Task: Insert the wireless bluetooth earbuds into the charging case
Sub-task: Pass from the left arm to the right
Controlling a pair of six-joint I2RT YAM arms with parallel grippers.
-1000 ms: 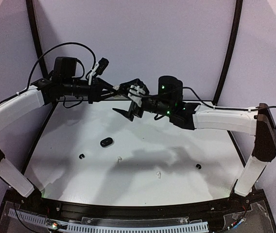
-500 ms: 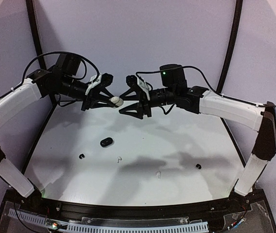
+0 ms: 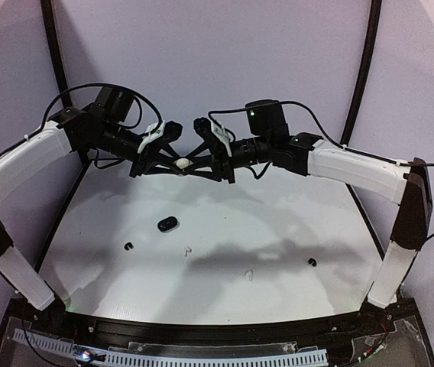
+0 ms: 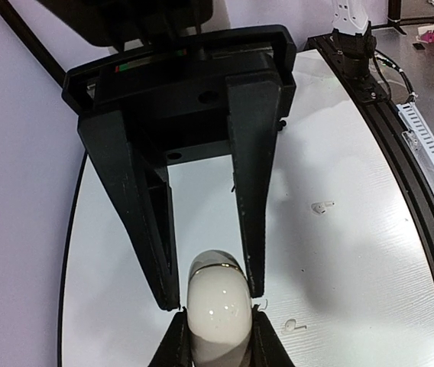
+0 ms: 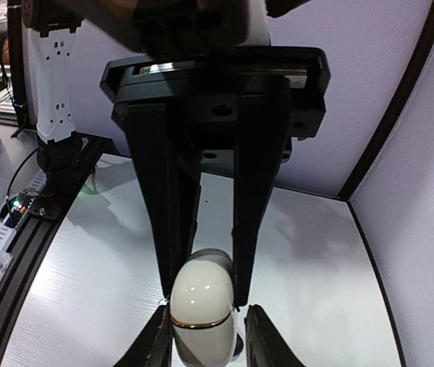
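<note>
A glossy white charging case (image 3: 179, 163) with a thin gold seam hangs in the air between both arms, lid shut. My left gripper (image 3: 173, 162) is shut on one end of it (image 4: 218, 306). My right gripper (image 3: 189, 162) faces it from the other side. Its fingers (image 5: 154, 340) closely flank the case's other end (image 5: 202, 302), with a thin gap still showing on one side. Two white earbuds (image 3: 188, 249) (image 3: 249, 274) and two black earbuds (image 3: 128, 246) (image 3: 312, 261) lie loose on the table. A black charging case (image 3: 168, 224) lies at the left-middle.
The white table (image 3: 293, 222) is bounded by a black frame and lilac walls. Both arms reach high over the far half. Two white earbuds (image 4: 324, 206) (image 4: 293, 326) also show below in the left wrist view.
The right gripper has moved left onto the white case and narrowed its jaws around it. The left gripper kept facing it, still holding the case.
</note>
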